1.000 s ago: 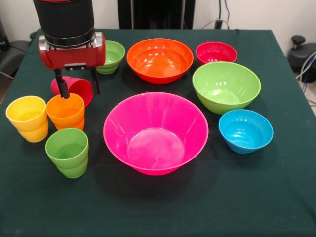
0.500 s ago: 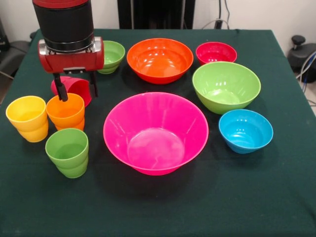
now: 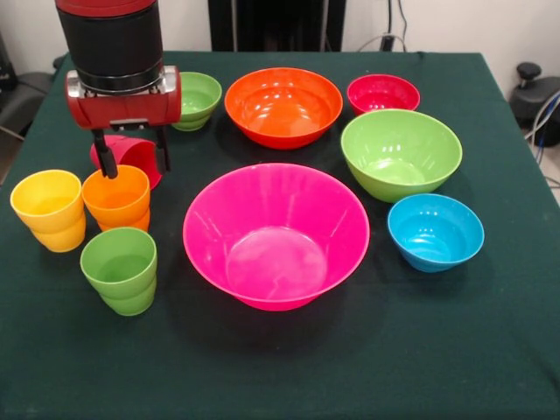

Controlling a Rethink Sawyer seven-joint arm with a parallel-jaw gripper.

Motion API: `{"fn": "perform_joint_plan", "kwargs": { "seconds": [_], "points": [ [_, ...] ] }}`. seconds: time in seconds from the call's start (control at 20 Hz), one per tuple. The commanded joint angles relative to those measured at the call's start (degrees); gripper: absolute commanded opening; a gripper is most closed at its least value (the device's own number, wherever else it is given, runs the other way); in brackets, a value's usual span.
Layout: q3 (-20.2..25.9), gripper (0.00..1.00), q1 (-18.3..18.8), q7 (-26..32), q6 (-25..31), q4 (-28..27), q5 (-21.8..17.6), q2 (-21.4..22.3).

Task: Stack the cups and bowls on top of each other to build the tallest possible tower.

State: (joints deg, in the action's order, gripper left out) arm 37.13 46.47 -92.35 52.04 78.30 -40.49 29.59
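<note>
My gripper point(image 3: 135, 157) hangs at the left of the table, open, with one black finger on each side of the red cup point(image 3: 144, 168), which lies tipped on its side. Just in front of it stand the orange cup point(image 3: 117, 199), the yellow cup point(image 3: 49, 210) and the green cup point(image 3: 120, 269), all upright. The very large pink bowl point(image 3: 276, 232) sits empty in the middle. Around it are the large orange bowl point(image 3: 283, 105), the large green bowl point(image 3: 401, 153), the small green bowl point(image 3: 197, 99), the small red bowl point(image 3: 382, 93) and the small blue bowl point(image 3: 435, 231). No tower is in view; each piece stands alone.
A dark green cloth point(image 3: 367, 350) covers the table. Cables and a black object point(image 3: 535, 92) lie beyond its right edge.
The gripper has risen a little and shifted slightly left; its fingers still straddle the red cup, which has stayed where it was.
</note>
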Motion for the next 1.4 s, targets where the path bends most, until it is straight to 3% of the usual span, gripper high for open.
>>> {"fn": "perform_joint_plan", "kwargs": {
  "seconds": [0.05, 0.3, 0.75, 1.4],
  "points": [
    [0.7, 1.0, 1.8, 19.7, -3.2, 6.8, -5.8, -2.5],
    [0.3, 1.0, 2.8, 17.6, -5.9, 9.5, -7.4, -2.1],
    [1.1, 1.0, 2.3, 15.3, -6.4, 9.6, -8.6, -3.4],
    [2.0, 1.0, -1.8, 14.6, -1.6, 4.1, -6.4, -3.3]
  ]
}}
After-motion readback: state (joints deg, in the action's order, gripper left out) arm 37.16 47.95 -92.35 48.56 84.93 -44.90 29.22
